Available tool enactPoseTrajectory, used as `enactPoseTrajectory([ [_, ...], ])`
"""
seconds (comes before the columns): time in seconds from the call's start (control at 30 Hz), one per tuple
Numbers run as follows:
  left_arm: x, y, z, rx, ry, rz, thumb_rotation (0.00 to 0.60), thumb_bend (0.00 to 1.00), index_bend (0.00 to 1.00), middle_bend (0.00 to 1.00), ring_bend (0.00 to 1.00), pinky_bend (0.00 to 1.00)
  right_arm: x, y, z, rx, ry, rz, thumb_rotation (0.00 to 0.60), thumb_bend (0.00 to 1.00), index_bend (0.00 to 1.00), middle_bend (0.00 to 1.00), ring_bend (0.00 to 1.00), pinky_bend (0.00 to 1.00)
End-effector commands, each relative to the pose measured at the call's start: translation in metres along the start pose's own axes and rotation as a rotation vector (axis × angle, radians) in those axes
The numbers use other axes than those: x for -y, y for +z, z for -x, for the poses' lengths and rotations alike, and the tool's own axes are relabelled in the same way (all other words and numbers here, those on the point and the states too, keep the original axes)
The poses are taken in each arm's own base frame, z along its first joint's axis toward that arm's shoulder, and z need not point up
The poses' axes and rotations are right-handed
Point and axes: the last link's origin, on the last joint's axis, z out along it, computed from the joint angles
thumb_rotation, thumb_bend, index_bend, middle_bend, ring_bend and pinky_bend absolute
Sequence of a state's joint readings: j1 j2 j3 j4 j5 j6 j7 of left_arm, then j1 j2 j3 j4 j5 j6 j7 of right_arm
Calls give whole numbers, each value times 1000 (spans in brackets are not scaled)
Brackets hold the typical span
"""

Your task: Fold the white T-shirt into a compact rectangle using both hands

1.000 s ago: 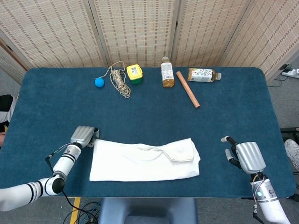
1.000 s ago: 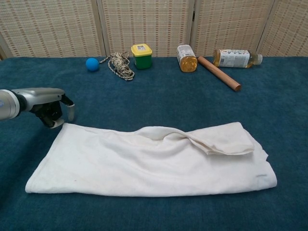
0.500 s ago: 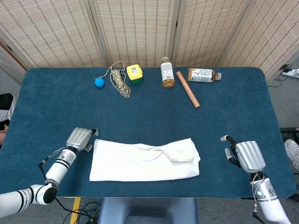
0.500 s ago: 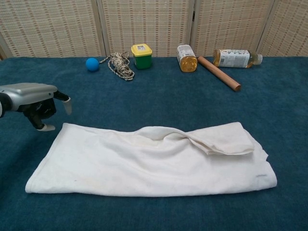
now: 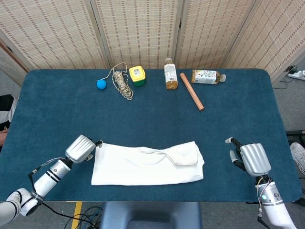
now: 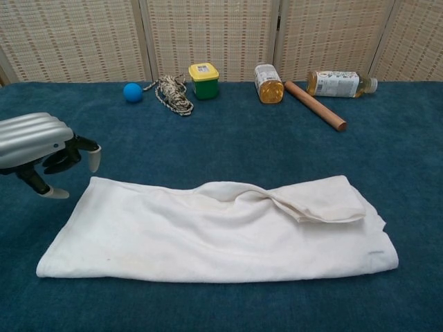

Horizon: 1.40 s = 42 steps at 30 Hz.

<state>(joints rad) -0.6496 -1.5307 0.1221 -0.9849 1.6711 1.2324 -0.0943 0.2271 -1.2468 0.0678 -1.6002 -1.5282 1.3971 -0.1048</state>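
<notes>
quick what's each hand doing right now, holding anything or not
Left hand: open, holding nothing, just off the white T-shirt's left end.
Right hand: open, holding nothing, apart from the shirt.

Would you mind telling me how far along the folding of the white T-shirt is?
Done: the white T-shirt lies folded into one long band. In hand: nothing; the left robot hand hovers open beside its left end, the right robot hand is open and apart. Left: folding the band's ends inward into a compact rectangle.

Blue tabletop (image 5: pixel 57 109): folded white T-shirt (image 5: pixel 147 163) near front; ball (image 5: pixel 101 84), rope (image 5: pixel 122 84), tub (image 5: pixel 137 75), two bottles (image 5: pixel 170 74), dowel (image 5: pixel 191 90) along back.
</notes>
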Motion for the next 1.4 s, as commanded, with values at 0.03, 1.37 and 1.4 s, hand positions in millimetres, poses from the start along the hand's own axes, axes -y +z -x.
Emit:
enactPoseTrajectory([
  [0.03, -3, -11, 17, -15, -3, 66, 600, 151, 476, 858, 765, 958, 0, -1, -1, -1, -2, 5, 600, 509, 333, 944, 986, 1000],
  [1.37, -20, 1, 42, -1, -23, 114, 600, 151, 519, 858, 764, 954, -6, -5, -3, -11, -4, 42, 600, 509, 333, 944, 986, 1000],
  [1.4, -20, 1, 42, 2, -32, 112, 600, 151, 532, 858, 764, 954, -6, -5, -2, -11, -4, 42, 600, 509, 333, 944, 986, 1000],
])
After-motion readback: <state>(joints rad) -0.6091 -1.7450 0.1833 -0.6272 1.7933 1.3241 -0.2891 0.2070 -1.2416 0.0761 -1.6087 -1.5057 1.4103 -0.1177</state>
